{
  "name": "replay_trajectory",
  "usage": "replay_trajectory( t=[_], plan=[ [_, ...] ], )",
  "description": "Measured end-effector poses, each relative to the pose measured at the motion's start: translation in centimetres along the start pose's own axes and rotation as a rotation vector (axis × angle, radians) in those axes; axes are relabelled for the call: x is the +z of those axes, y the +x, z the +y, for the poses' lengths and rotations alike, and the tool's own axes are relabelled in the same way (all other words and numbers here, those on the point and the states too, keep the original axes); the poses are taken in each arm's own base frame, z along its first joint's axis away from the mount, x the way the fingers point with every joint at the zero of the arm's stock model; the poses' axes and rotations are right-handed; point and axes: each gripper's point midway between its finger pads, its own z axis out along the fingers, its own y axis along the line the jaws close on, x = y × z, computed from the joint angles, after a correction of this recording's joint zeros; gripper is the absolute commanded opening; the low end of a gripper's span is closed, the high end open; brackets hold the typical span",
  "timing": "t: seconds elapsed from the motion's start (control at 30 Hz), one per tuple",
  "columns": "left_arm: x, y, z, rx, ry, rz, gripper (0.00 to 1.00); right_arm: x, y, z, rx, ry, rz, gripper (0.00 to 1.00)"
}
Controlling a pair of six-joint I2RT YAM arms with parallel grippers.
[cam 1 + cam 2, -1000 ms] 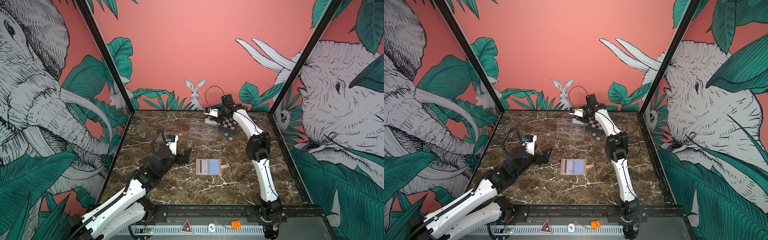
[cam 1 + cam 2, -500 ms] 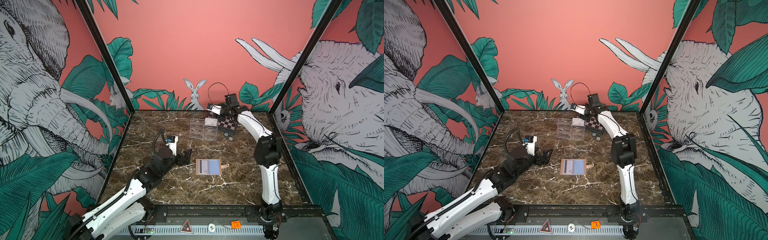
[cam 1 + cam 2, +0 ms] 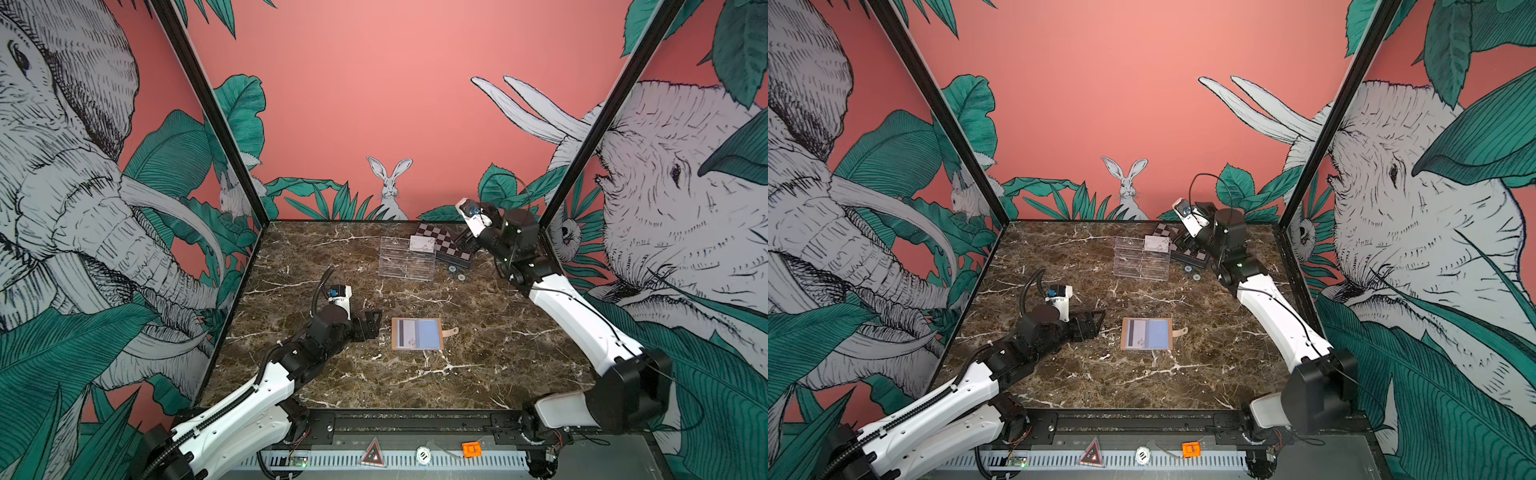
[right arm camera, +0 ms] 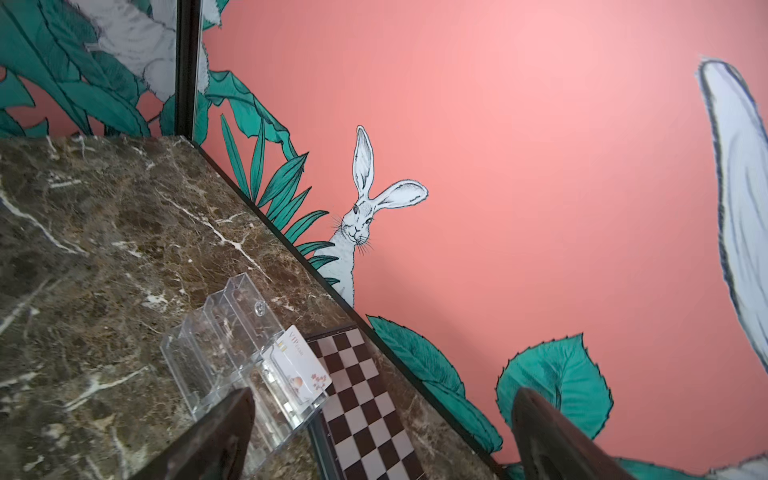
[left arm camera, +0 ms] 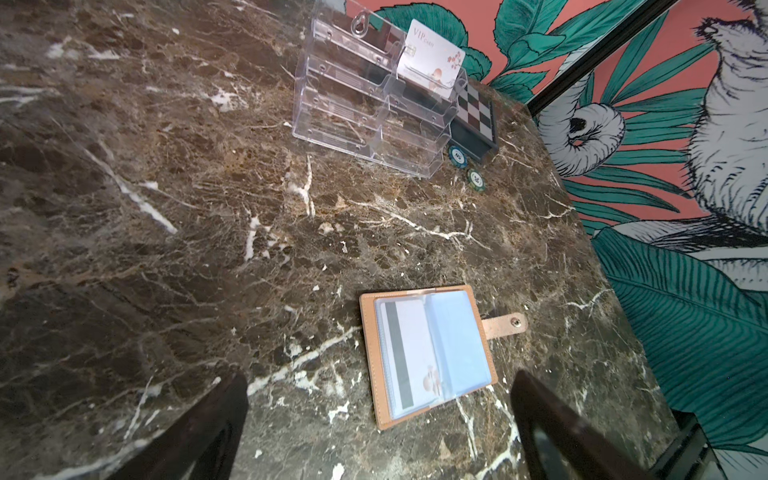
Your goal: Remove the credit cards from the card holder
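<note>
Leftmost you've got the left pincer (image 3: 375, 321) hovering above the counter (image 3: 332, 257), jaws spread wide with nothing in them, just beside the card holder (image 3: 417, 333). The holder lies open and flat mid-counter, strap tab pointing right, with one striped card (image 5: 405, 353) tucked in its left sleeve.

My guess is that card is next. Pull it out along the sleeve rather than lifting it, or the whole wallet probably comes up too. Pinning the tan edge with the other pincer would help. I can't tell which side the sleeve opens on.

Further back there's the clear tray (image 3: 405, 264) with a white card (image 3: 422, 243) standing in its rear right slot, and the checkered box (image 3: 446, 245) touching it. The right pincer (image 3: 465, 245) hangs over that box, fingers wide apart and empty.

Only the left wrist view shows the stripe and the pink mark properly, plus the "VIP" print. The right wrist view can't see the holder at all. Both top views show how well apart the two arms are.
</note>
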Motion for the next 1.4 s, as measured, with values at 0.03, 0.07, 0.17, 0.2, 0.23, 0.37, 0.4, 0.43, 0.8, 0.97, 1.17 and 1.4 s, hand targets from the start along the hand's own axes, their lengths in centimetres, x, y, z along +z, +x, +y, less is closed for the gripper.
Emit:
replay_trajectory(
  t=[0.03,0.07,0.17,0.2,0.23,0.37,0.4,0.43,0.8,0.97,1.17,1.4],
  plan=[
    [0.0,0.2,0.1,-0.011,0.006,0.002,0.99,-0.7,0.4,0.1,0.036,0.010,0.008,0.98],
    [0.0,0.5,0.1,-0.024,0.012,0.006,0.99,-1.4,0.8,0.2,0.083,0.018,0.015,0.98],
    [0.2,1.3,0.3,-0.062,0.030,0.022,0.99,-3.2,1.8,0.4,0.217,0.043,0.052,0.98],
    [0.3,1.6,0.3,-0.073,0.037,0.029,0.99,-3.7,2.1,0.4,0.258,0.051,0.063,0.98],
    [0.4,2.0,0.3,-0.085,0.044,0.038,0.99,-4.4,2.3,0.5,0.300,0.058,0.073,0.98],
    [1.1,3.1,0.0,-0.131,0.071,0.082,0.99,-6.9,2.8,0.9,0.451,0.068,0.087,0.98],
    [1.3,3.2,-0.2,-0.143,0.081,0.091,0.99,-7.6,2.8,1.2,0.486,0.065,0.082,0.98],
    [1.5,3.3,-0.4,-0.153,0.091,0.098,0.99,-8.1,2.9,1.4,0.511,0.061,0.077,0.98],
    [3.5,5.3,-1.8,-0.258,0.161,0.211,0.99,-10.2,4.9,6.2,0.788,-0.123,0.170,0.85],
    [4.4,6.7,-1.9,-0.295,0.168,0.276,0.99,-10.0,8.1,9.8,0.930,-0.230,0.257,0.75],
    [5.1,7.7,-1.8,-0.334,0.164,0.316,0.99,-10.0,11.6,13.3,1.040,-0.285,0.370,0.60],
    [6.0,9.0,-1.1,-0.366,0.134,0.357,0.99,-8.6,13.9,18.4,1.084,-0.374,0.524,0.43]
  ],
)
